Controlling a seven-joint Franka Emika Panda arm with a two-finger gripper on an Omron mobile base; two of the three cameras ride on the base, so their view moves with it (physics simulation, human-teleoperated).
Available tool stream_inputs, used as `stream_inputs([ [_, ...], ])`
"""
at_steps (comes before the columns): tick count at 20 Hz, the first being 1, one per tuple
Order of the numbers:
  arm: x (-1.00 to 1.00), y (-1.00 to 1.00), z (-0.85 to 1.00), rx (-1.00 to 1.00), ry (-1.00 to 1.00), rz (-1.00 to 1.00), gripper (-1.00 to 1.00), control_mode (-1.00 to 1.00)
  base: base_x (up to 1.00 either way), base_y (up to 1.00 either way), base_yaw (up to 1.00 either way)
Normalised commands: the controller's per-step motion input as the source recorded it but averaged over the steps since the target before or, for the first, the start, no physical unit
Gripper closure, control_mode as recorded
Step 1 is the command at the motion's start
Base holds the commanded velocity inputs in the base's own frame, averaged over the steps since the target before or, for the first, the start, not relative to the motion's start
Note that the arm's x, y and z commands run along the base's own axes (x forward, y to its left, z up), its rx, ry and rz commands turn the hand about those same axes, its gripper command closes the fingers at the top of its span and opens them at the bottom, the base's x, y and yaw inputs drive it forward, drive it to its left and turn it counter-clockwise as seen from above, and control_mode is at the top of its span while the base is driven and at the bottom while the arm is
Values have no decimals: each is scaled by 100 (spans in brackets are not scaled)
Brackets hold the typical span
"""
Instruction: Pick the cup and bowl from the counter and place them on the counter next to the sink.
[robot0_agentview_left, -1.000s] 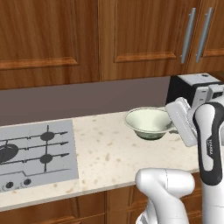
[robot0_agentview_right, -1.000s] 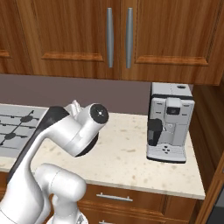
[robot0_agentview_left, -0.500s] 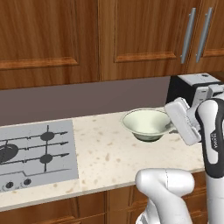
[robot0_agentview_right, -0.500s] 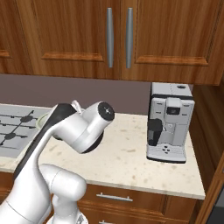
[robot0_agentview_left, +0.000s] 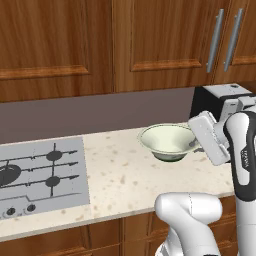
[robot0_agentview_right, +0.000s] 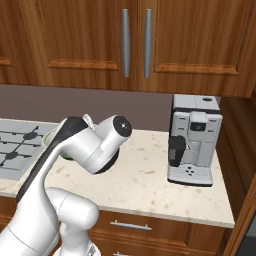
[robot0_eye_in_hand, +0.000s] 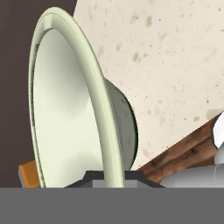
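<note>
Bowl (robot0_agentview_left: 169, 141) is off the counter (robot0_agentview_left: 125, 175), lifted just above it near the back edge, right of the stove plate (robot0_agentview_left: 40, 172) and left of the coffee machine (robot0_agentview_left: 220, 100). Gripper (robot0_agentview_left: 196, 144) is at the bowl's right rim, the white hand angled down toward it. In the hand view the rim (robot0_eye_in_hand: 103, 118) runs straight down between the finger bases at the bottom edge, so the jaws look pinched narrow on the bowl's wall, one finger inside and one outside; the tips themselves are cut off by the frame, so contact isn't fully readable. Bowl sits roughly level in the left base view, slightly tipped toward the camera. Right base view: the arm's elbow covers most of the bowl, only a bit of pale rim shows left of it and a green sliver (robot0_agentview_right: 67, 158) below it, near the stove plate's right edge; coffee machine (robot0_agentview_right: 194, 140) stands at the counter's right end, well apart from the bowl. Small orange item (robot0_eye_in_hand: 29, 171) peeks out behind the bowl in the hand view, can't tell what it is.
</note>
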Motion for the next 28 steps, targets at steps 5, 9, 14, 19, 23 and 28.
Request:
stream_inputs([
  [5,0,0,0,0,0,0,100,100,-47,6,1],
  [9,0,0,0,0,0,0,100,100,-100,0,5],
  [14,0,0,0,0,0,0,100,100,-85,12,7],
  [19,0,0,0,0,0,0,100,100,8,8,49],
  [23,0,0,0,0,0,0,100,100,0,0,100],
  [28,0,0,0,0,0,0,100,100,0,0,100],
])
